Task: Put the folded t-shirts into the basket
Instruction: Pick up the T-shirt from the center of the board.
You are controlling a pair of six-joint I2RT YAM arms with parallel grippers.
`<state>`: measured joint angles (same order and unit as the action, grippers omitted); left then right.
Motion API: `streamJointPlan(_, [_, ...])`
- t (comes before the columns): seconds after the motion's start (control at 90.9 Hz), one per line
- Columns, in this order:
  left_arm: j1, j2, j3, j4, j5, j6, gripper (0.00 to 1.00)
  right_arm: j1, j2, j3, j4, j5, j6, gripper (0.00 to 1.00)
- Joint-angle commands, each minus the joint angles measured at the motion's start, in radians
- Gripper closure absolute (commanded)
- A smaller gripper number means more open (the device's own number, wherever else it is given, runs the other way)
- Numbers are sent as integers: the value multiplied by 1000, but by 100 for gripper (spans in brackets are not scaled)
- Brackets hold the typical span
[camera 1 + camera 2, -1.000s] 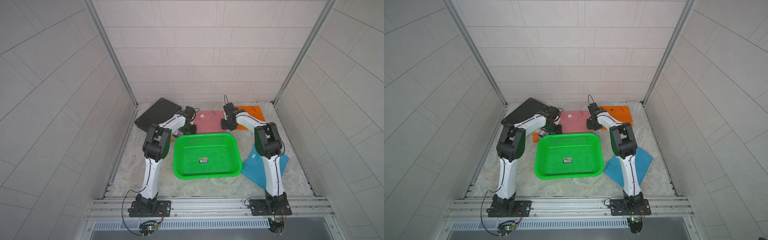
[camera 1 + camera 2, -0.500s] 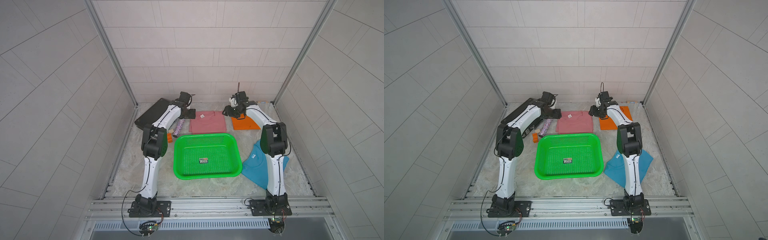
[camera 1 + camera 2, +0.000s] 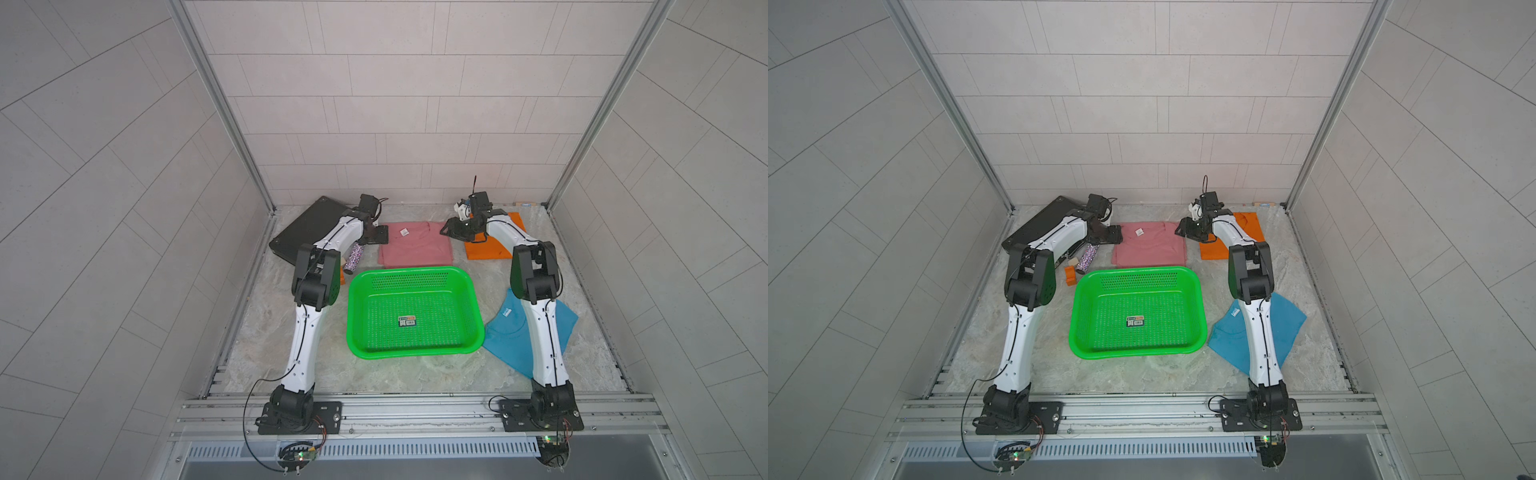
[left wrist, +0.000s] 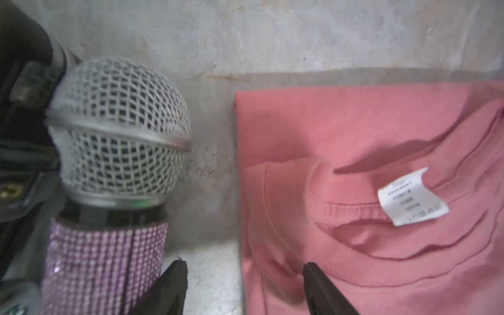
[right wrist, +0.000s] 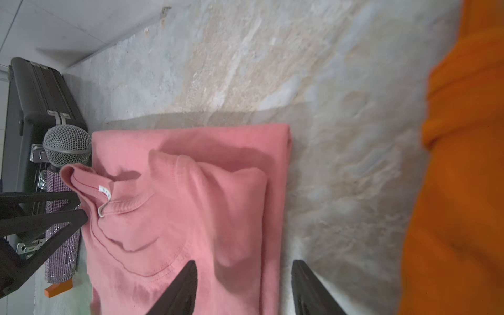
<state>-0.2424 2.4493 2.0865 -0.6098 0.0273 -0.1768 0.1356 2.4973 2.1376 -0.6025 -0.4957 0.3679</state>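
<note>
Lying folded flat, the dusty pink t-shirt spans from left hand to right hand; each stands open, empty, one finger over cloth, one over bench. White collar label: print unreadable. Green basket lies behind both hands, toward their bases. Only wrist views show the microphone's mesh head.

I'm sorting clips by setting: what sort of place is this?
Probably a lab robot cell, not a home: pale tiled walls box in a stone-patterned tabletop, and the left arm and right arm are bolted to an aluminium rail.
</note>
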Motion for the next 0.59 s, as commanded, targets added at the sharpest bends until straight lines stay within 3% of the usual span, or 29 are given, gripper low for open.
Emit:
streamJointPlan(0.0, [21, 49, 47, 28, 76, -48, 32, -5, 29, 27, 28, -24, 3, 42])
streamJointPlan(0.297, [21, 119, 114, 44, 45, -95, 37, -16, 97, 85, 34, -28, 19, 42])
streamJointPlan(0.583, [19, 186, 226, -2, 47, -114, 46, -16, 151, 131, 32, -40, 69, 49])
